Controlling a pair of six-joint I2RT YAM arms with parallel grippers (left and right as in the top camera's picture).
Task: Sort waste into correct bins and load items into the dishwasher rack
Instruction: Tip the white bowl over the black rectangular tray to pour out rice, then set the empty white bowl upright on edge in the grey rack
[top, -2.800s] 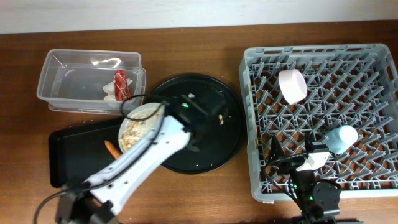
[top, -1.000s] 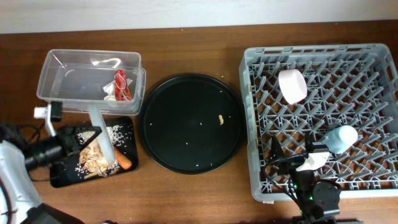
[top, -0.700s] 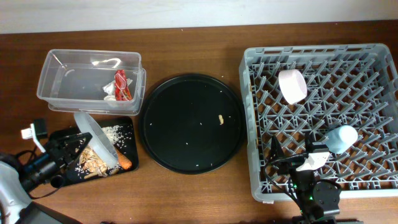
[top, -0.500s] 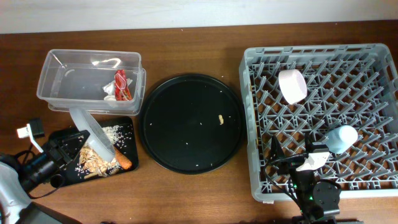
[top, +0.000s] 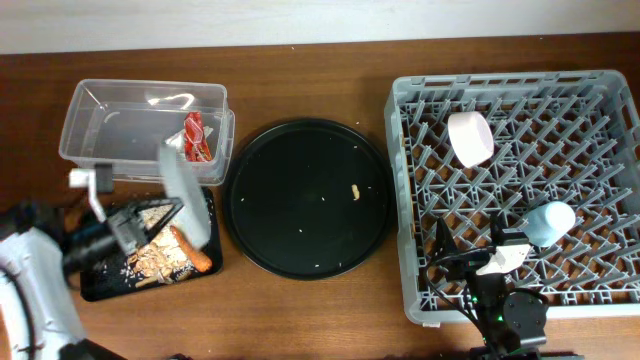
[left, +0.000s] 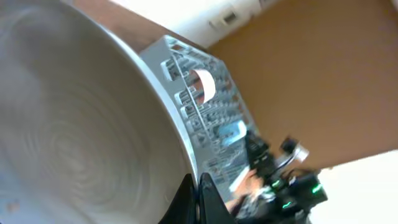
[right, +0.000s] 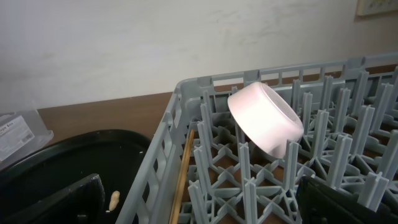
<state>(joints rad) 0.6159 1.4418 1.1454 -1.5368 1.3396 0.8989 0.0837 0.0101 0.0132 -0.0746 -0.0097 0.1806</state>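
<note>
My left gripper (top: 165, 212) is shut on the rim of the pale grey plate (top: 186, 192), held on edge above the shallow black tray (top: 95, 288). In the left wrist view the plate (left: 81, 124) fills the left side, with the jaws (left: 196, 198) pinching its rim. Beige food scraps (top: 158, 262) and the orange carrot stick (top: 201, 263) lie in the black tray. The clear tub (top: 120, 125) holds the red wrapper (top: 194, 133) and white tissue (top: 178, 153). The white bowl (top: 470, 138) (right: 265, 118) and the light-blue cup (top: 551, 221) sit in the grey rack (top: 600, 95). My right gripper (top: 472, 252) (right: 205, 205) is open and empty over the rack's front left.
The large round black tray (top: 305, 197) sits between the bins and the rack, with one small food scrap (top: 354, 190) (right: 114, 200) on it. A wooden chopstick (right: 184, 174) lies along the rack's left wall. The clear tub's corner (right: 18, 140) shows at the far left of the right wrist view.
My left gripper has moved up and to the left with the plate, from over the round black tray to above the shallow black tray. The right arm has not moved.
</note>
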